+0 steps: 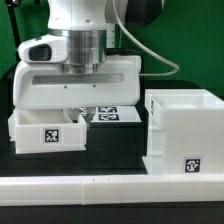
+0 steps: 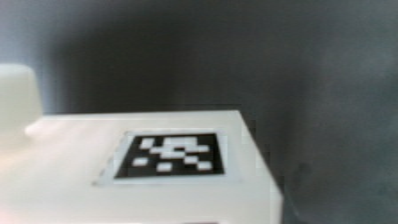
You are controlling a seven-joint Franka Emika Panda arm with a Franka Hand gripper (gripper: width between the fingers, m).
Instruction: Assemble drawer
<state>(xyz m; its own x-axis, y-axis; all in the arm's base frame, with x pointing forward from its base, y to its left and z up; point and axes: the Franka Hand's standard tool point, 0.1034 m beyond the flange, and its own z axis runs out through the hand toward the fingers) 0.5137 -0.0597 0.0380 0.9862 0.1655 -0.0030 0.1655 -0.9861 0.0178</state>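
Observation:
A small white drawer box [image 1: 48, 131] with a marker tag on its front stands at the exterior view's left. A larger open white drawer housing [image 1: 181, 128] stands at the exterior view's right, also tagged. My gripper [image 1: 80, 110] is directly over the small box's rear right corner. In the wrist view a white tagged panel [image 2: 169, 160] fills the lower part, very close to the camera. No fingers show clearly there. The jaws are closed on the box.
The marker board [image 1: 108, 116] lies flat between the two white parts. A white rail [image 1: 110, 188] runs along the table's front edge. A green wall is behind. Another white part [image 2: 15, 92] shows at the wrist view's left edge, up against the tagged panel.

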